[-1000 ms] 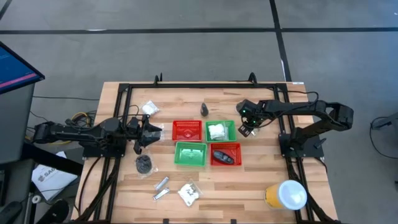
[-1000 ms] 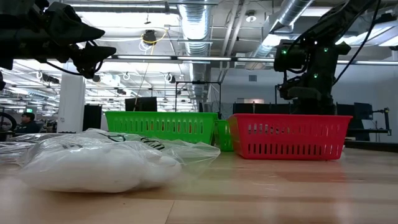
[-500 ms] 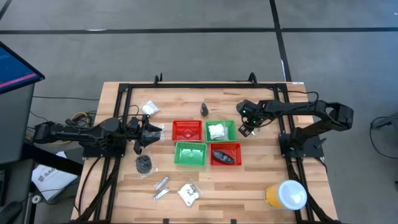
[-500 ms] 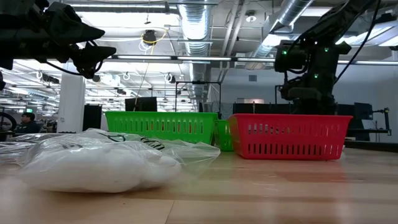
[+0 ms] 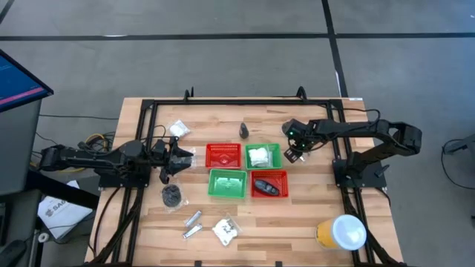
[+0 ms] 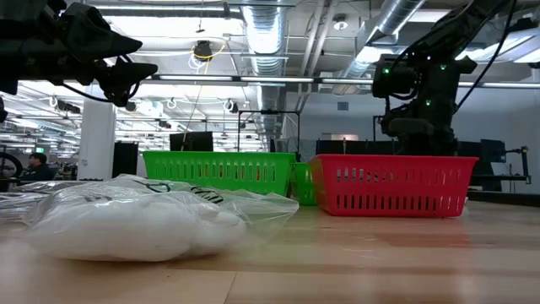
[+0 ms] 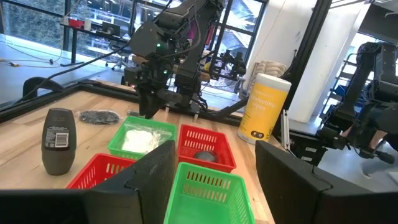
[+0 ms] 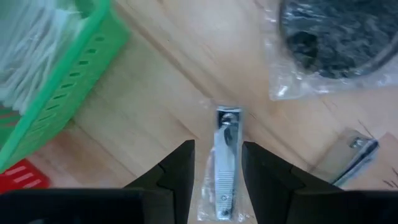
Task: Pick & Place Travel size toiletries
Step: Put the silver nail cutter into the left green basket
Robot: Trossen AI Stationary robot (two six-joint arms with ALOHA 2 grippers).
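The four baskets sit in a block at the middle of the counter point(image 5: 297, 215), and everything else is placed around them. The right end effector point(image 5: 296, 153) hangs just beside the green basket point(image 5: 263, 156) that holds a white packet point(image 5: 258, 156), on the side away from the red baskets; its fingers are spread narrowly on either side of a silver nail clipper point(image 8: 224, 163) lying on the wood, not closed on it. A bagged black coil point(image 8: 333, 34) and a second clipper point(image 8: 351, 155) lie near. The left end effector point(image 5: 178, 159) hovers beside the empty red basket point(image 5: 223, 155), fingers wide apart, holding nothing. A dark bottle point(image 5: 244, 131) stands behind the baskets.
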